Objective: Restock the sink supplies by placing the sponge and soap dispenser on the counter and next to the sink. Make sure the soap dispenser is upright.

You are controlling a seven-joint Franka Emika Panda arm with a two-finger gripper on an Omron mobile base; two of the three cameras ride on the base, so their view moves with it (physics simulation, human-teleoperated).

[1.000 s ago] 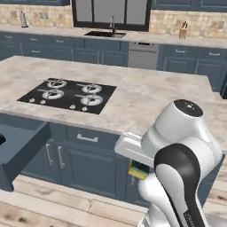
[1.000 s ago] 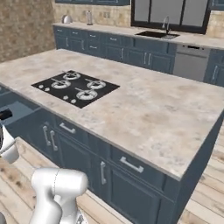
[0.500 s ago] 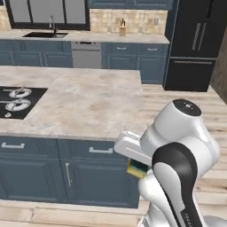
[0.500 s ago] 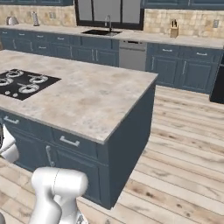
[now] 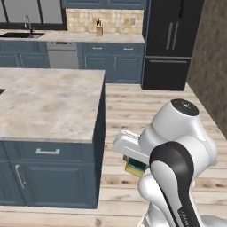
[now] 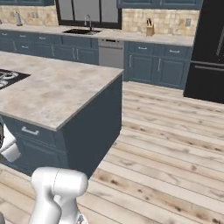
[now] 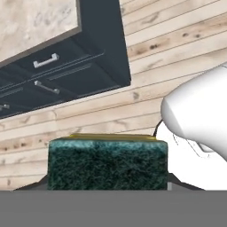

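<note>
The sponge (image 7: 107, 162), yellow with a dark green scrub face, sits between my gripper's (image 7: 107, 184) fingers and covers the low middle of the hand view. In the left base view the sponge (image 5: 135, 167) hangs under the white hand, low beside the island's corner, with the gripper (image 5: 133, 163) shut on it. Far across the room, the black sink (image 5: 20, 34) with its chrome faucet (image 5: 28, 23) is set in the beige counter (image 5: 88, 37). The right base view shows the same sink (image 6: 82, 31) and counter (image 6: 131, 36) along the back wall. The soap dispenser is out of view.
A marbled island (image 5: 48, 102) over dark blue cabinets stands between me and the back counter, its hob (image 6: 6, 78) at the left edge. A black fridge (image 5: 170, 44) stands at the right. A knife block (image 5: 99, 30) stands on the counter. Wooden floor (image 6: 166, 144) runs past the island's right side.
The whole scene has slid left as the base moved: the hob went off to the left and the fridge and open floor came in. The sponge stays in the gripper.
</note>
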